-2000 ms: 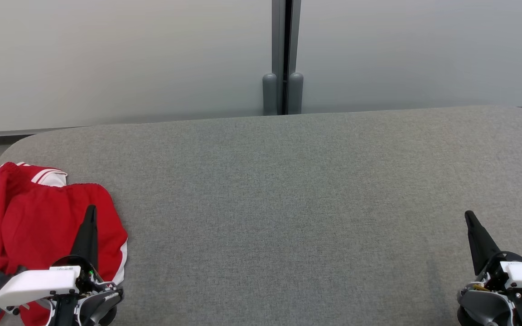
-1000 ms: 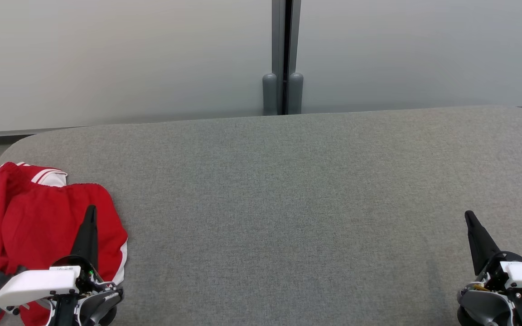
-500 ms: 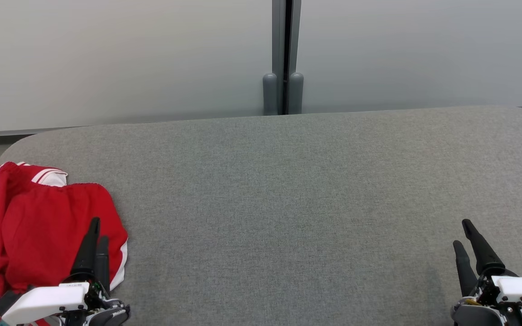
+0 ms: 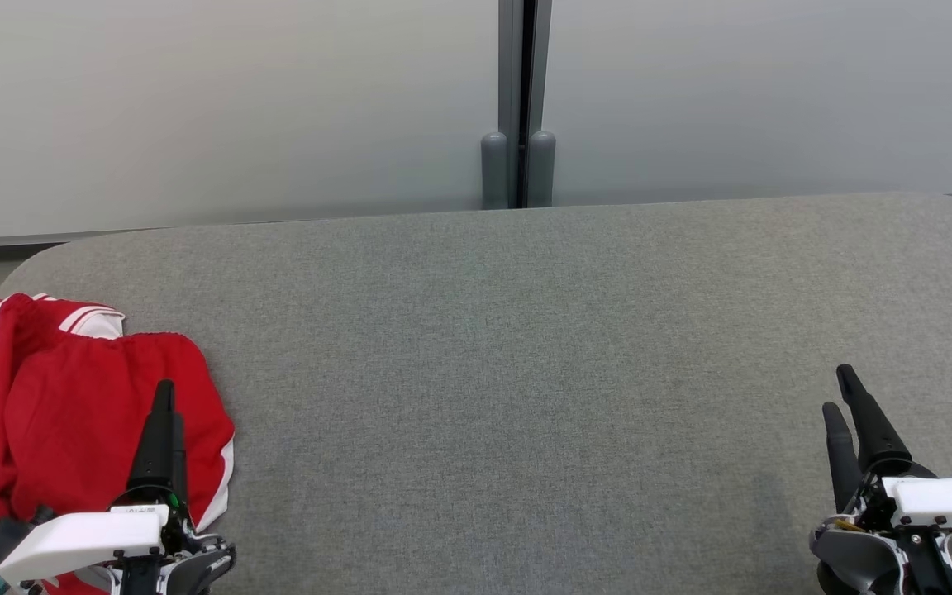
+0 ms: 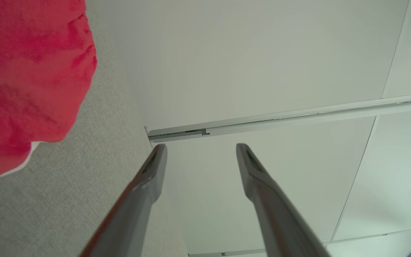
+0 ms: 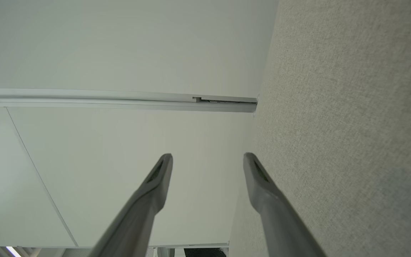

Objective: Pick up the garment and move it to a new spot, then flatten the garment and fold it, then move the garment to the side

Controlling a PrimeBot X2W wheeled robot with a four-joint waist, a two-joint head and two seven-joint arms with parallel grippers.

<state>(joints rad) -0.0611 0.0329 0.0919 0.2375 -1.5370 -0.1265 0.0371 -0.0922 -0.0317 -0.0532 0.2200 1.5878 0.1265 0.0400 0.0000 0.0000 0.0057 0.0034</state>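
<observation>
left hand (image 4: 164, 397) over the near left end of the grey fabric-covered bench (image 4: 525, 330), two long dark fingers (image 5: 262, 189) parted, empty, pointing toward its far edge. right hand (image 4: 837, 390) over the near right end, fingers likewise spread, empty, tilted slightly leftward.

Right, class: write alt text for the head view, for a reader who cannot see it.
A crumpled red garment with white stripes lies at the left end of a grey fabric surface, partly behind the left tool. The right tool hovers at the lower right, fingers apart, empty.

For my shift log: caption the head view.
Red garment bunched at left end of grey cushion; left tool and right tool open, empty.
</observation>
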